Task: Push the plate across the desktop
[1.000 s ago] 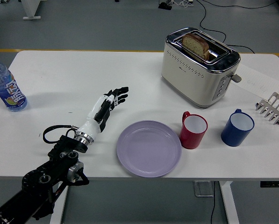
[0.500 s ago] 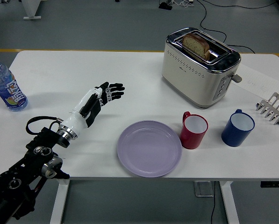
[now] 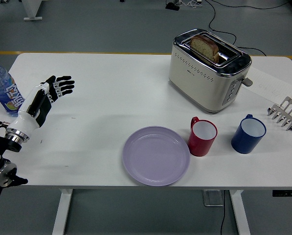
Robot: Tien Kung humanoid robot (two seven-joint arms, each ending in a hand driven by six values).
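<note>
A pale purple plate (image 3: 156, 155) lies flat on the white table (image 3: 111, 83) near its front edge, a little right of the middle. My left hand (image 3: 56, 87) is at the far left, well away from the plate, with its fingers spread and holding nothing. It is close to a water bottle (image 3: 3, 89). My right arm is out of view.
A red mug (image 3: 203, 136) stands just right of the plate, and a blue mug (image 3: 248, 133) right of that. A cream toaster (image 3: 208, 70) with bread in it stands at the back right. A metal rack (image 3: 284, 113) and a paper sheet (image 3: 273, 87) lie at the right edge.
My left arm has drawn back to the left, away from the plate and towards the water bottle. The plate has not moved.
</note>
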